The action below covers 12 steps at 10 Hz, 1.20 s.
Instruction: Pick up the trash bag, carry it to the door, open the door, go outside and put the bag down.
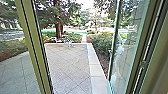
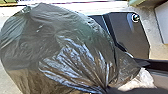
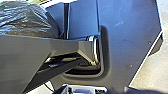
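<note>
1. Trash bag (image 2: 57, 47): hanging full and rounded at the left wrist, bulging over part of the robot's dark base plate (image 2: 130, 37), probably for keeping the load close in to the body.
2. Clamping, by the look of the folds converging there, on the gathered plastic with the left gripper (image 2: 108, 88); likely favouring the bunched part for being stronger than the thin, slack sides.
3. Leaving the right gripper out of any judgement; not managing to tell its state.
4. Facing the paved yard (image 1: 70, 65) past a glass door (image 1: 128, 47), apparently standing open and so giving room for something this bulky.
5. Nearing the outdoor part of the task, judging by the doorway; still needing to be set down outside, and risking a snag or tear against the door frame (image 1: 32, 45).
</note>
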### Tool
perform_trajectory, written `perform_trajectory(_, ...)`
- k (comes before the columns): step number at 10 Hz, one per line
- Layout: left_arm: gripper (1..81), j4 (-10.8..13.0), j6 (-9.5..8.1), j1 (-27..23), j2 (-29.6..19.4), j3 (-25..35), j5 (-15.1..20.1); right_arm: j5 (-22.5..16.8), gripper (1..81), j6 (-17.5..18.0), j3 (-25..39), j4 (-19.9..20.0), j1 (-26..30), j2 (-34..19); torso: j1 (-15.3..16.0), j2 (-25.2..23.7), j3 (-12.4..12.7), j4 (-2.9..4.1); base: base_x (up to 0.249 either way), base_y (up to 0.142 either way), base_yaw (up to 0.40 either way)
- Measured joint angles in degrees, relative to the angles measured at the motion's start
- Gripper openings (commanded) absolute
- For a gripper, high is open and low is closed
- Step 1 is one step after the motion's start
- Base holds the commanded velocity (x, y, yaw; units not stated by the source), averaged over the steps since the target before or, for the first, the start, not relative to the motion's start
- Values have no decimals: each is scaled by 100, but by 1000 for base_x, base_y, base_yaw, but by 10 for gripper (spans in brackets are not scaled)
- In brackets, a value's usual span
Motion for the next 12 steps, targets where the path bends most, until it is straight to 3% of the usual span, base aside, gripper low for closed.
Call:
perform_trajectory(3, 10, 0, 0, 0, -13, -4, -2, 1, 811, 0, 0, 0, -2, 0, -2, 0, 0, 0, 26, 0, 0)
perform_trajectory(12, 10, -2, 0, 0, 5, 5, -11, 37, 811, -17, -2, -2, -79, 0, 0, -4, 0, 0, 108, 0, 0)
